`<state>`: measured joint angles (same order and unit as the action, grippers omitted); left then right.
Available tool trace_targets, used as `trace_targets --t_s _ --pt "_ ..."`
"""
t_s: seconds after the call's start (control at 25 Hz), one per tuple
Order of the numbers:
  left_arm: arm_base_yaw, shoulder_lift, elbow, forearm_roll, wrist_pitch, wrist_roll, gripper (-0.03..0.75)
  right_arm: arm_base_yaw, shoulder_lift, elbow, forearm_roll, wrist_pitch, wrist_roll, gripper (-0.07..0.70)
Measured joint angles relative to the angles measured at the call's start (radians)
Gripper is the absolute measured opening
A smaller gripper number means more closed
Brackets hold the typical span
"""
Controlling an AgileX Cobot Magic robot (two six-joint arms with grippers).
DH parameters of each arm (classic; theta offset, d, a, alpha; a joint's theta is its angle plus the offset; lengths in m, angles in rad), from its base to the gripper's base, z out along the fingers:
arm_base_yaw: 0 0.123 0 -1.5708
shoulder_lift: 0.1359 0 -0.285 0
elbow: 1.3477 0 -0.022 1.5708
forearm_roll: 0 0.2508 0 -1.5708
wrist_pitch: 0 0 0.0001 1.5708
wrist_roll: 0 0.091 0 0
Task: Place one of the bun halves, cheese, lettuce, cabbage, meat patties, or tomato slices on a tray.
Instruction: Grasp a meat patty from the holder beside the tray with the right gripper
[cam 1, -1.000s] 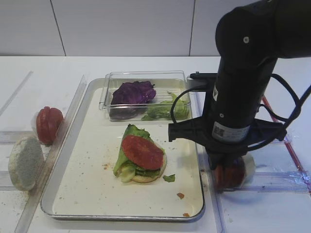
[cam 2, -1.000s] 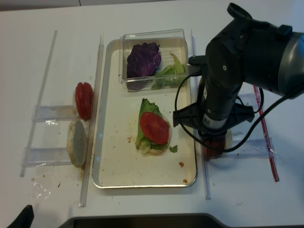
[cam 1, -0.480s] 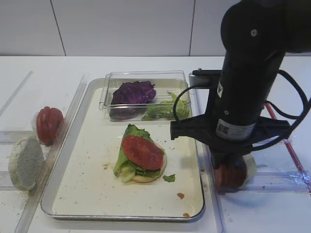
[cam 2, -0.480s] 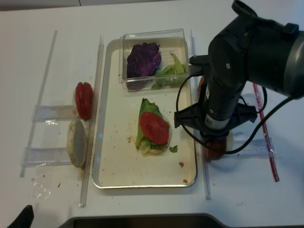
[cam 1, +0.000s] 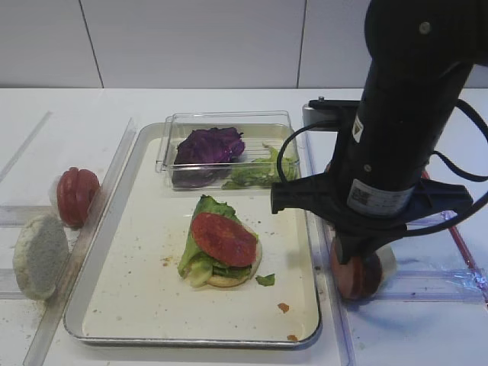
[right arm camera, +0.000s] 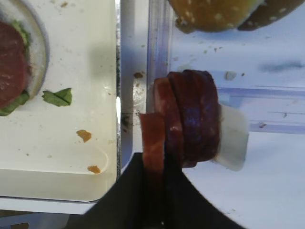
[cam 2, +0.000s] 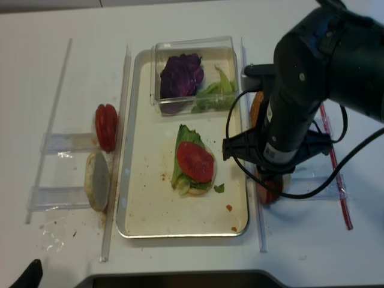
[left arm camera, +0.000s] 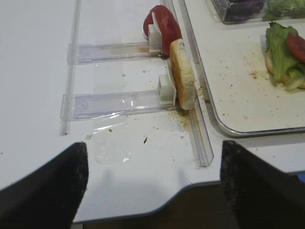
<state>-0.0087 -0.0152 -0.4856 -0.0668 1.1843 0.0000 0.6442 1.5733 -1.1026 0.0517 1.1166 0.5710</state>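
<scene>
My right gripper (right arm camera: pixel 155 164) is shut on the outermost slice (right arm camera: pixel 152 138) of the meat patties (right arm camera: pixel 193 117), which stand on edge in a clear rack just right of the tray (cam 1: pixel 137 297). That slice sits slightly out of line with the others. On the tray floor a bun half carries lettuce (cam 1: pixel 207 210) and a tomato slice (cam 1: pixel 223 238). More tomato slices (cam 1: pixel 76 196) and another bun half (cam 1: pixel 40 255) stand in the left rack. Cabbage (cam 1: pixel 208 146) lies in a clear box. My left gripper (left arm camera: pixel 152 191) hangs open over the table's front edge. Cheese is out of view.
The clear plastic box (cam 1: pixel 169 126) stands on the tray's far end, with loose lettuce beside the cabbage. A sesame bun (right arm camera: pixel 214 14) sits beyond the patties. A white block (right arm camera: pixel 233 138) backs the patty stack. Clear rack rails (left arm camera: pixel 114 102) run along both sides of the tray.
The right arm has risen a little and shifted slightly right, its gripper staying shut on the patty slice. The left arm has not visibly moved.
</scene>
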Motion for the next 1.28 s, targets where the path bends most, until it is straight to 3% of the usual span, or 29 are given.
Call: trace_targets --t_s 0.4,0.92,1.16,1.28 --pt "0.0 0.0 0.0 0.0 0.0 0.0 0.537 0.0 -0.002 -0.007 0.007 0.009 -0.01 0.1" --pt "0.0 0.0 0.0 0.0 0.0 0.0 0.537 0.0 -0.075 -0.019 0.028 0.068 -0.038 0.1" --pt "0.0 0.0 0.0 0.0 0.0 0.0 0.537 0.0 -0.099 -0.023 0.071 0.067 -0.073 0.1" --pt "0.0 0.0 0.0 0.0 0.0 0.0 0.537 0.0 -0.101 -0.023 0.12 0.038 -0.114 0.1"
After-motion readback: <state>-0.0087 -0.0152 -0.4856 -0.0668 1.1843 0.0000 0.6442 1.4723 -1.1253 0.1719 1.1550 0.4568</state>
